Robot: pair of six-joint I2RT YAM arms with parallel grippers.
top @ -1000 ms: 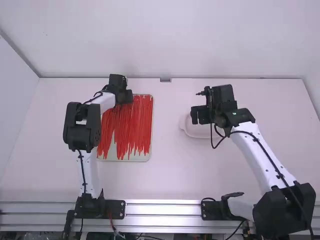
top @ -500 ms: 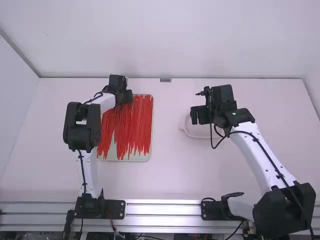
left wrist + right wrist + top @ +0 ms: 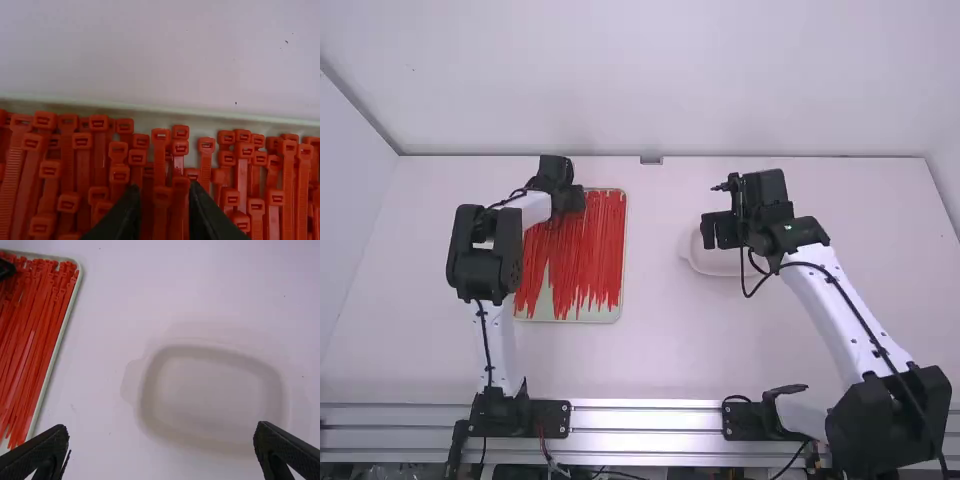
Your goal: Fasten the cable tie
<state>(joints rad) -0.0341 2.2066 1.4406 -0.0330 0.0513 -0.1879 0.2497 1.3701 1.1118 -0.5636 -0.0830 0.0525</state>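
**Left tool at the ties' head end.**
High view: ties (image 3: 575,255) lie lengthwise toward the bases in a tray (image 3: 610,312), with the left tool (image 3: 563,192) over their far ends and the right tool (image 3: 725,228) well apart. Left wrist view: jaws part-open astride tie heads, clamping none. Right wrist view: jaws wide, empty, above a dish (image 3: 210,390).

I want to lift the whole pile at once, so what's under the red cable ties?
A pale tray: its rim shows around the red cable ties. The ties cover most of its floor, so anything lying beneath them can't be seen.
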